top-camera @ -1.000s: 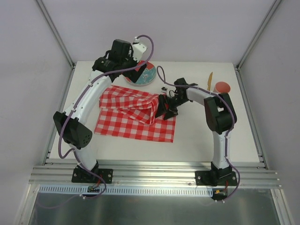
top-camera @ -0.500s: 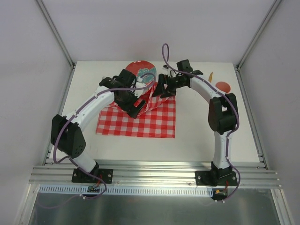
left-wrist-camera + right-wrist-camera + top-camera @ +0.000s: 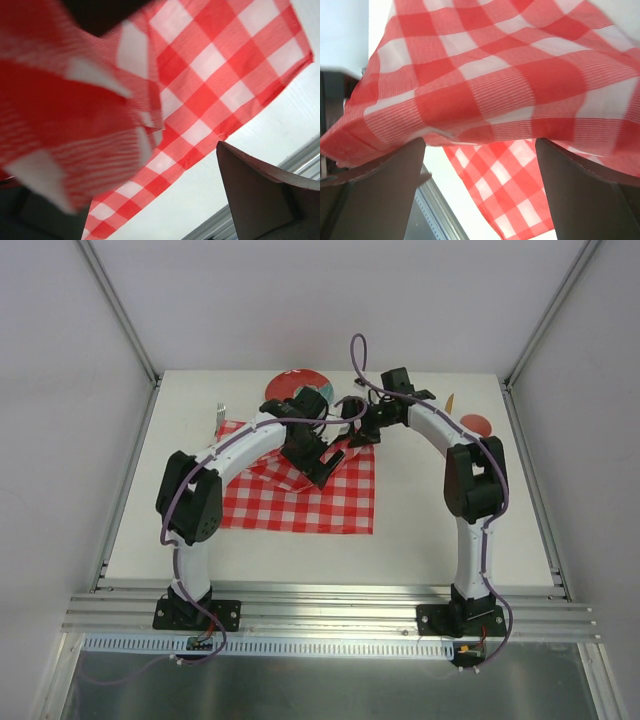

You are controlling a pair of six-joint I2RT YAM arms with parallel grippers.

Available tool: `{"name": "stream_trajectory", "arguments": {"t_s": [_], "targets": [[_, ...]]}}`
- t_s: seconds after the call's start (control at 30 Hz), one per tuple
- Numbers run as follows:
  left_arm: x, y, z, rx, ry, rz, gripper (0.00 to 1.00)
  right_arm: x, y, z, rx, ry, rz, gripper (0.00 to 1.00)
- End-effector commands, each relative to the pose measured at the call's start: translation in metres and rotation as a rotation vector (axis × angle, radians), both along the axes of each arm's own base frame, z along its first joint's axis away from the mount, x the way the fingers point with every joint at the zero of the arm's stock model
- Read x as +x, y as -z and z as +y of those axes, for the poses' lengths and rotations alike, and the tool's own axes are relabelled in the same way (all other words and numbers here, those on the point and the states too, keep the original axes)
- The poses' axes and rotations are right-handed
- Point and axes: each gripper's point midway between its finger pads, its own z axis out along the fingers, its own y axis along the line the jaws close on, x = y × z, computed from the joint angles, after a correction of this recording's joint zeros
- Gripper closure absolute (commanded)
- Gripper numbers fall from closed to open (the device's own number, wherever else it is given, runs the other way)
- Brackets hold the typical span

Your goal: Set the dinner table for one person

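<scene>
- The white tabletop (image 3: 430, 530) is stretching wide between grey rails (image 3: 330, 612), and both arms are standing at its near edge.
- A red-and-white checked cloth (image 3: 310, 505) is lying on the tabletop, a little left of the middle. Its near part is lying flat and its far part is bunching into folds.
- The left arm (image 3: 235, 450) is bending over the cloth, and the left pincer (image 3: 318, 458) is hanging above the folded far part.
- In the left wrist view, one finger (image 3: 260, 195) is showing at the lower right and loose cloth is hanging close before the camera. This pincer is standing wide open and is not squeezing anything.
- The right pincer (image 3: 480, 142) is hovering at the far right corner of the cloth, just beside the left one. Its two fingers are standing far apart; a fold of cloth is draping across above them, but nothing is being pinched.
- A red plate (image 3: 290, 383) is lying near the far edge, partly hidden behind the left arm.
- A fork (image 3: 222, 418) is lying at the far left corner of the cloth; I cannot tell if it is touching.
- At the far right, a thin yellow utensil (image 3: 449, 405) and a red cup (image 3: 476, 425) are sitting near each other, well apart from the cloth.
</scene>
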Motion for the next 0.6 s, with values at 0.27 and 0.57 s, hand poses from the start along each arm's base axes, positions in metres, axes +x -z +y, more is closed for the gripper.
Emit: {"name": "stream_trajectory", "arguments": {"t_s": [0.27, 0.57], "targets": [[0.032, -0.002, -0.041, -0.054, 0.034, -0.064, 0.14, 0.024, -0.014, -0.018, -0.003, 0.066, -0.060, 0.03], [0.056, -0.012, -0.034, -0.039, 0.001, -0.126, 1.00, 0.012, -0.027, -0.039, -0.027, 0.081, -0.064, 0.03]]}}
